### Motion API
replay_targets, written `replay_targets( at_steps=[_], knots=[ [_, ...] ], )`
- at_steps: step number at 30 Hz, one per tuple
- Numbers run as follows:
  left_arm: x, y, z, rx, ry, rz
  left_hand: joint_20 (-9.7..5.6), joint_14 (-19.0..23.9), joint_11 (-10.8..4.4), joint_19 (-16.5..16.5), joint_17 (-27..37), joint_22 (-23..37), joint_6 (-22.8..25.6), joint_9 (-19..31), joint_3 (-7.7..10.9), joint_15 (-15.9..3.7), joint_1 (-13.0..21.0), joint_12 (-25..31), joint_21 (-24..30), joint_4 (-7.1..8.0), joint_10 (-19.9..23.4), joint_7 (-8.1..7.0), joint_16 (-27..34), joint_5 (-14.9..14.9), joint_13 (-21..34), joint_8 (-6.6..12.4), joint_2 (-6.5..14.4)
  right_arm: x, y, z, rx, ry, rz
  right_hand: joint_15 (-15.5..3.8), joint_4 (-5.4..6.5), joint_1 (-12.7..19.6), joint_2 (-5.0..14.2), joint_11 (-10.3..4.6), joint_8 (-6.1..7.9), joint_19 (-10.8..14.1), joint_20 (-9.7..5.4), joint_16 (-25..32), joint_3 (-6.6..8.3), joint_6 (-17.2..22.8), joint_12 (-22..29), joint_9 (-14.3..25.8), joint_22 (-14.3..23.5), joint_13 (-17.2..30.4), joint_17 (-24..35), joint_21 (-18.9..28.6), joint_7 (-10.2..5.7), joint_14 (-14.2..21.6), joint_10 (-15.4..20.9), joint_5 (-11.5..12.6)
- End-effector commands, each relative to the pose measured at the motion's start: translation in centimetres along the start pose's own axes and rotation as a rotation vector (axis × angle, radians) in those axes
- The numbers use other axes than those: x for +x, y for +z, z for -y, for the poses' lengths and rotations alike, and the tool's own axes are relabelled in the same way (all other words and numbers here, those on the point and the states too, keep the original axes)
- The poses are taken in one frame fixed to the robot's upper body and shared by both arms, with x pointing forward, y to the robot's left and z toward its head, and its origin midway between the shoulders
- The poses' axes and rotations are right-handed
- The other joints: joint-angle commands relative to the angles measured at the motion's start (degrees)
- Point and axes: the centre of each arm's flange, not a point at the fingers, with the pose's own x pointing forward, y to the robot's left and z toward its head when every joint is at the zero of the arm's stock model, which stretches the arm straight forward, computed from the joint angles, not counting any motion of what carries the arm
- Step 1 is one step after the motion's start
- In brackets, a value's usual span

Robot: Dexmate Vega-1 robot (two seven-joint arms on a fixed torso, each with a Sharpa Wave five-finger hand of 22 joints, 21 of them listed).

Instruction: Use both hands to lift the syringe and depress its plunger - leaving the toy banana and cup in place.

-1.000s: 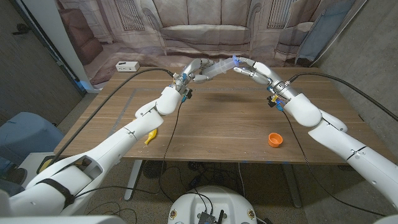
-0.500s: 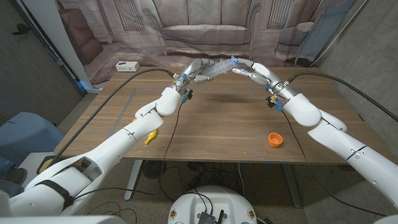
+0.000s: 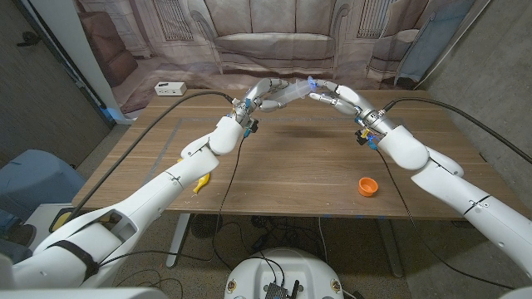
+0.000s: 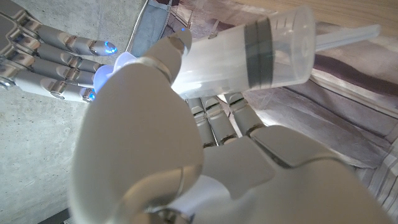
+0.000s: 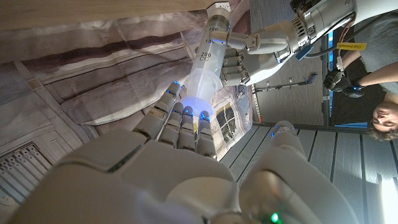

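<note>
Small orange plastic cup (image 3: 368, 186) and yellow toy banana (image 3: 201, 183): near edge of the wooden desk (image 3: 299, 166), well apart. Clear plastic syringe (image 3: 291, 90): raised above the far edge, barrel gripped by left hand (image 3: 264, 94). Right hand (image 3: 339, 96): fingertips (image 5: 186, 112) touching the plunger end, clasping nothing.

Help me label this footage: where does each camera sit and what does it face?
Head view: above, facing down the table; both arms, left hand, right hand.
Left wrist view: behind the left hand, facing the syringe.
Right wrist view: behind the right hand, facing the syringe.
All share the syringe.
</note>
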Motion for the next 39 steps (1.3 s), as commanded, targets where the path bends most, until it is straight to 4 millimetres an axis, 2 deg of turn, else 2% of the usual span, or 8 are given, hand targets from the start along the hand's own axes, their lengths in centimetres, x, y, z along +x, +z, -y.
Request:
replay_targets(
  at_steps=[1,39],
  knots=[
    [-0.1,0.0,0.0,0.0,-0.001,0.001,-1.73,0.5,0.06,2.0,0.1,0.2,0.2,0.1,4.21,-0.8,-1.5,-0.4,0.4,3.9,0.2,0.18,0.2,0.3,0.2,-0.16,2.4,0.2,-0.2,-0.5,0.009,0.018,-0.003,0.07,0.13,0.4,-0.1,0.21,0.31,-0.1,-0.25,0.0,-0.17,0.5,0.3,0.1,0.2,0.2,0.1,0.0,0.33,-0.4,0.1,0.0],
    [-0.2,-0.3,0.3,-0.004,-0.015,-0.013,-1.62,0.4,-0.09,1.8,0.1,0.2,0.3,0.1,4.54,-0.7,-1.8,-0.5,0.8,3.9,0.3,0.07,0.2,0.3,0.3,-0.16,2.2,0.6,-0.2,-1.5,0.03,0.05,0.0,0.14,0.17,0.5,0.04,0.25,0.27,-0.2,-0.2,0.0,-0.2,0.4,0.3,0.1,0.2,0.2,0.2,0.1,0.23,-0.3,0.2,0.1]
  ],
)
